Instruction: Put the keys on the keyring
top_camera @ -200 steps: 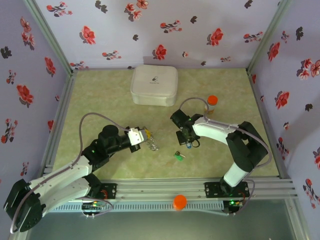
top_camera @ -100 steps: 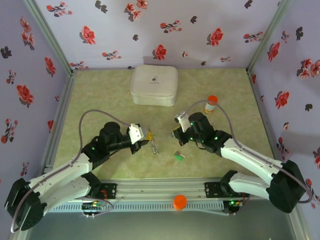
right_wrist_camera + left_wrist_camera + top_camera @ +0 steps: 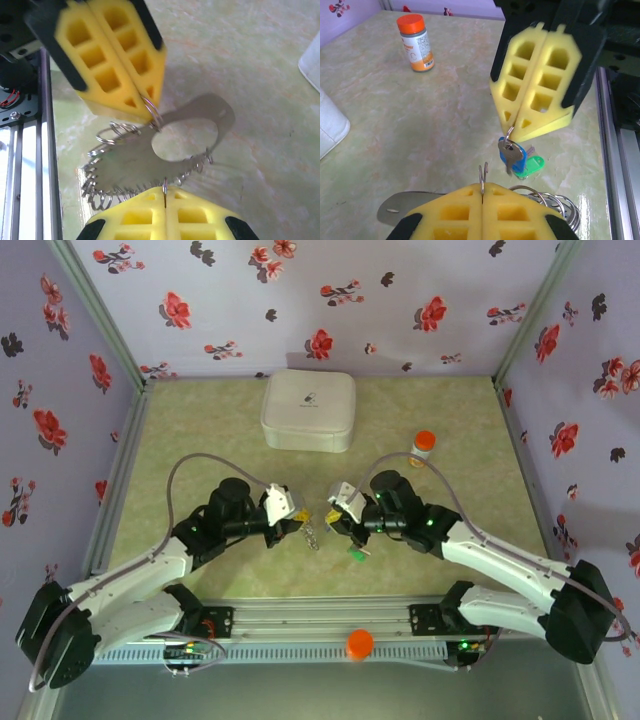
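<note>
The left hand is squeezing the keyring, and the right hand is squeezing the small ring of the dangling blue key, which could swing and miss.

Your table: pale green marbled top. White rounded case lies flat near the far edge, about centre. Orange-capped bottle stands upright to its right, apart from it. Green-tagged key lies flat toward the near edge.
</note>
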Controlling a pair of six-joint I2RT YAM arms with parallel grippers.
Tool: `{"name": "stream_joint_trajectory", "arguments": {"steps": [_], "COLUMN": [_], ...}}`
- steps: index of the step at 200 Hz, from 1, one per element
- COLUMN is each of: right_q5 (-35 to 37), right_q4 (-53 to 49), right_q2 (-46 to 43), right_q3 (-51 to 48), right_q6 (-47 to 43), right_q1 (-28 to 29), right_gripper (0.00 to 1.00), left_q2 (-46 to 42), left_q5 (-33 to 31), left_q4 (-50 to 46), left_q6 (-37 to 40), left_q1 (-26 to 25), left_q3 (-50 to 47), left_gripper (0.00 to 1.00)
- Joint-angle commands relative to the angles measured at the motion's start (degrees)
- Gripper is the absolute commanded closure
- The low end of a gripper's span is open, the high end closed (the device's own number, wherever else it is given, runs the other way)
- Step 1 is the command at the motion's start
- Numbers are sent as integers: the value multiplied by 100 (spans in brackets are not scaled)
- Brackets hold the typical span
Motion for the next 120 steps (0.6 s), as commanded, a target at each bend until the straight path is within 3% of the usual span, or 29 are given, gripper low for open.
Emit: {"name": "stream_joint_trajectory", "arguments": {"steps": [1, 120], "right_q5": [-58, 157], "right_q4": [46, 533], "right_q2": [66, 192], "right_q3": [235, 355], "right_q6": [-232, -77], "right_q1": [102, 376], "right_gripper": [100, 100], "left_q2": [59, 55], "left_q5": [113, 109], "left_q4": [-31, 35], "left_q6": [199, 262], "left_q1": [39, 33], "left_q3": [247, 237], "left_gripper": [100, 100]}}
